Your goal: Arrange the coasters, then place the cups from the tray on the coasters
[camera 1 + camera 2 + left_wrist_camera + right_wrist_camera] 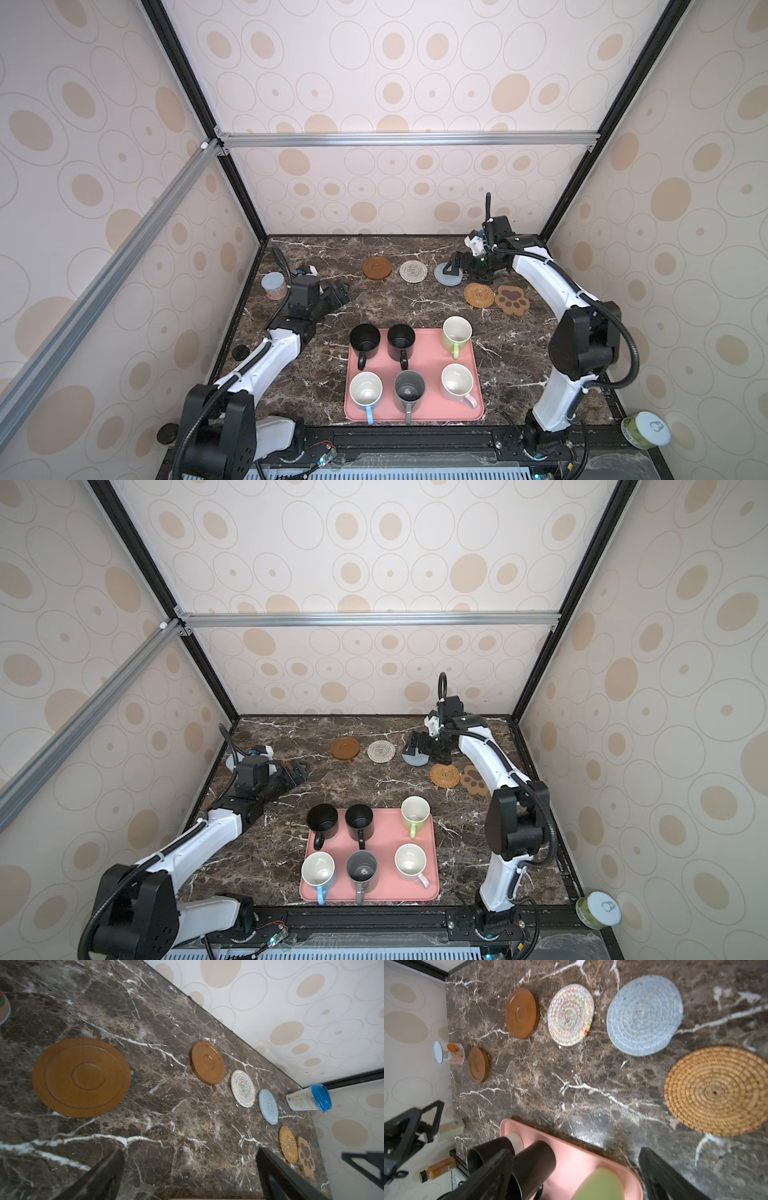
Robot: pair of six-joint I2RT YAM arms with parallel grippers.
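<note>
Five coasters lie along the table's back: brown disc point(377, 268), whitish woven point(413, 271), grey-blue woven point(448, 277), tan rattan point(478, 295) and brown paw point(512, 300). My right gripper point(453, 266) hangs open over the grey-blue one, holding nothing. A second brown disc point(81, 1077) lies at far left, just ahead of my open, empty left gripper point(340, 293). The pink tray point(428, 353) at front centre carries the cups: two black point(365, 340) point(401, 340), light green point(456, 334), light blue point(365, 392), dark grey point(409, 390), pale pink point(457, 382).
A grey-lidded jar point(274, 284) stands by the left wall behind my left arm. A blue-lidded white tub point(309, 1098) lies at the back right corner. A green can point(645, 429) sits outside the front right corner. Patterned walls close in three sides.
</note>
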